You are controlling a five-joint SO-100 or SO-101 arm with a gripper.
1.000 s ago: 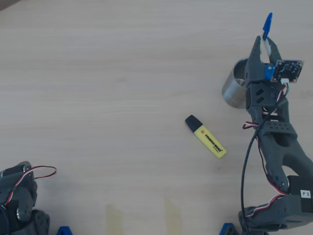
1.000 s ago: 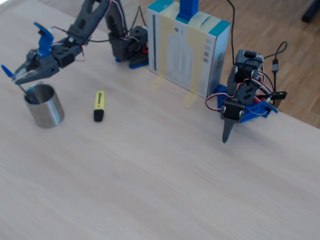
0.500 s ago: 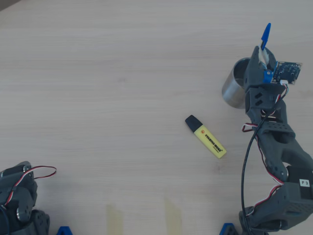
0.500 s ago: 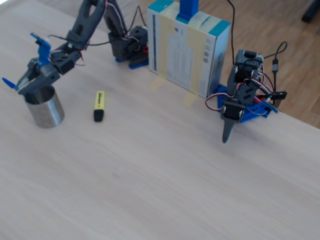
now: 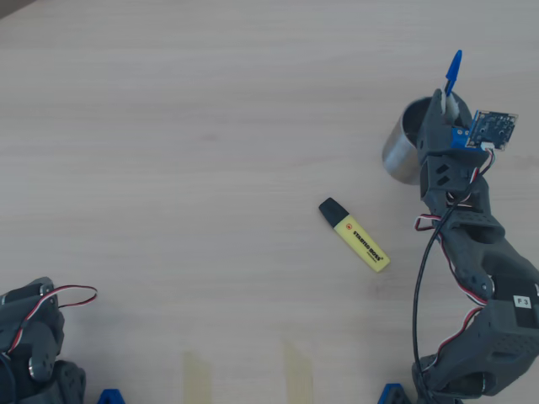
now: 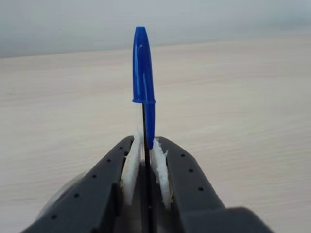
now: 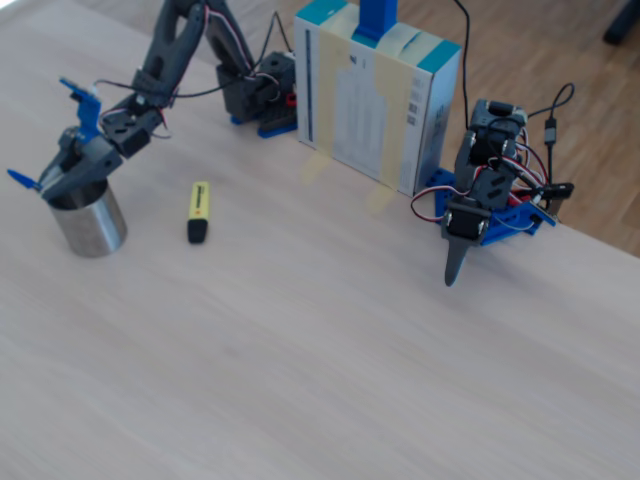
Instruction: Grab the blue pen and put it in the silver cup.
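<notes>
In the wrist view the gripper [image 6: 145,162] is clamping the blue pen [image 6: 143,73], its jaws pressing narrowly against the barrel on both sides while the capped end is sticking out past the white pads [image 6: 130,167]. Beyond, in the overhead view, the gripper is hanging over the silver cup [image 5: 402,151], which is standing on the bench [image 5: 185,135]; the yellow highlighter [image 5: 354,235] is lying near the cup.
</notes>
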